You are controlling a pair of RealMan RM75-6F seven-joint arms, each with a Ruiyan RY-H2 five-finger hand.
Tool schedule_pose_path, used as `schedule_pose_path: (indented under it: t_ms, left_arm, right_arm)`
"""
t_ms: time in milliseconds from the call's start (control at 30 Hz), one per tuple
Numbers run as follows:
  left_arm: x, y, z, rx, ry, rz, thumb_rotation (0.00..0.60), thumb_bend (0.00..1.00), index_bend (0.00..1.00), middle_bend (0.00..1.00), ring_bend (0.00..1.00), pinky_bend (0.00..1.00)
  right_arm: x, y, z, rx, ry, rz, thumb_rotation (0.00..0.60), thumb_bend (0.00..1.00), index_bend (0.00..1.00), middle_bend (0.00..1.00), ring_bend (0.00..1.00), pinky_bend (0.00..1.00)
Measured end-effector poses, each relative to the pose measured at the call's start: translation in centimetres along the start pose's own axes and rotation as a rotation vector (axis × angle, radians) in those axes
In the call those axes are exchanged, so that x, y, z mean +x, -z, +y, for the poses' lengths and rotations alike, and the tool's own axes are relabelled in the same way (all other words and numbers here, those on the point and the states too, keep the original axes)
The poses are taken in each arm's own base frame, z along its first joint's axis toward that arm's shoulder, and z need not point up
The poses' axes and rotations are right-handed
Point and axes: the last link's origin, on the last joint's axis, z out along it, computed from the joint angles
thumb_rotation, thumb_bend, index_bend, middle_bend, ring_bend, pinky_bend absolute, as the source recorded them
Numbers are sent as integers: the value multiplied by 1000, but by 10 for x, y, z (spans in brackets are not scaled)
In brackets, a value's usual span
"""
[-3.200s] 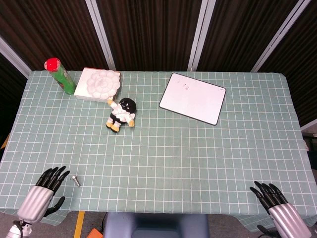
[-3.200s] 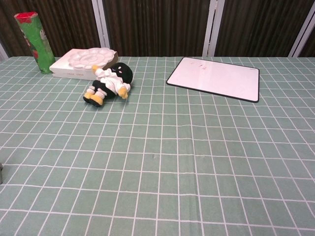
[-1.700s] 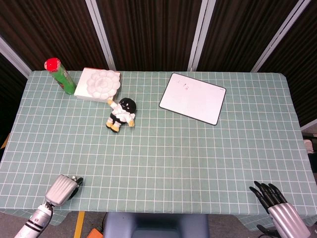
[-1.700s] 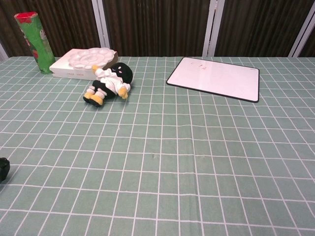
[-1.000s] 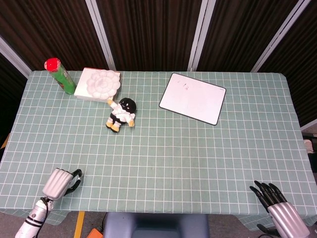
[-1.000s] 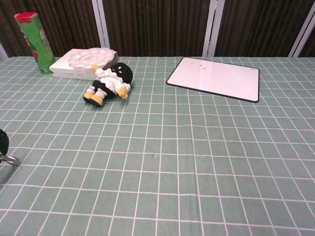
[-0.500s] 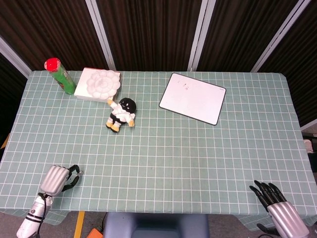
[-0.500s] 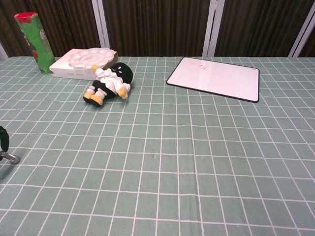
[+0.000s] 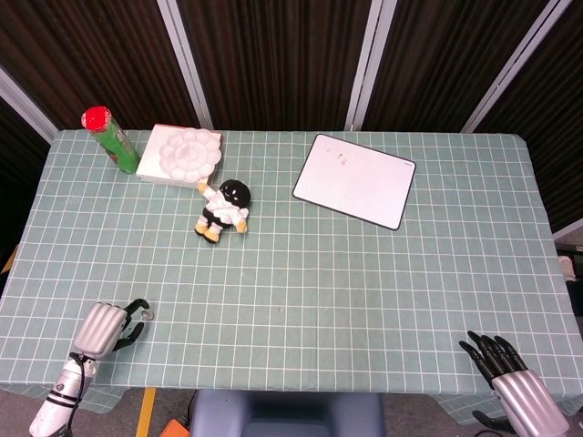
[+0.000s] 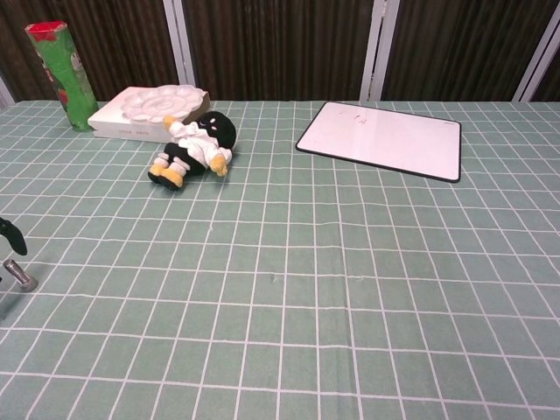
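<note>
Both hands sit at the table's near edge: left hand (image 9: 107, 326) pinches a small metal bolt (image 10: 18, 275), right hand (image 9: 500, 362) spread.

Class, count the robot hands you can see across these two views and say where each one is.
2. The left hand is at the table's near left corner, holding a small metal piece. The right hand is at the near right corner, in the head view only.

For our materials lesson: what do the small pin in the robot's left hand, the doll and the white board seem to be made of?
The small pin, held by the left hand, looks like metal: grey with a dull shine. The doll looks like soft plush fabric, matte and rounded. The white board seems glossy plastic or coated sheet with a dark rim; its look leaves this open.
</note>
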Motion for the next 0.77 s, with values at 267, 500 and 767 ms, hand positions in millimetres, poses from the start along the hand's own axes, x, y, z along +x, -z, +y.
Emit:
schedule_pose_path:
  t_ms: [267, 500, 767]
  left_arm:
    - [21, 14, 3, -4, 36, 104, 600, 391, 129, 443, 373, 520]
    - [59, 71, 20, 10, 149, 121, 600, 364, 19, 0, 0, 14]
    - [101, 118, 22, 70, 92, 219, 600, 365, 4, 0, 0, 0]
  right_arm:
    - [2, 1, 1, 0, -3, 12, 600, 179, 0, 0, 0, 0]
    - [7, 1, 3, -12, -4, 36, 600, 179, 0, 0, 0, 0]
    - [10, 5, 0, 9, -7, 34, 600, 180, 0, 0, 0, 0]
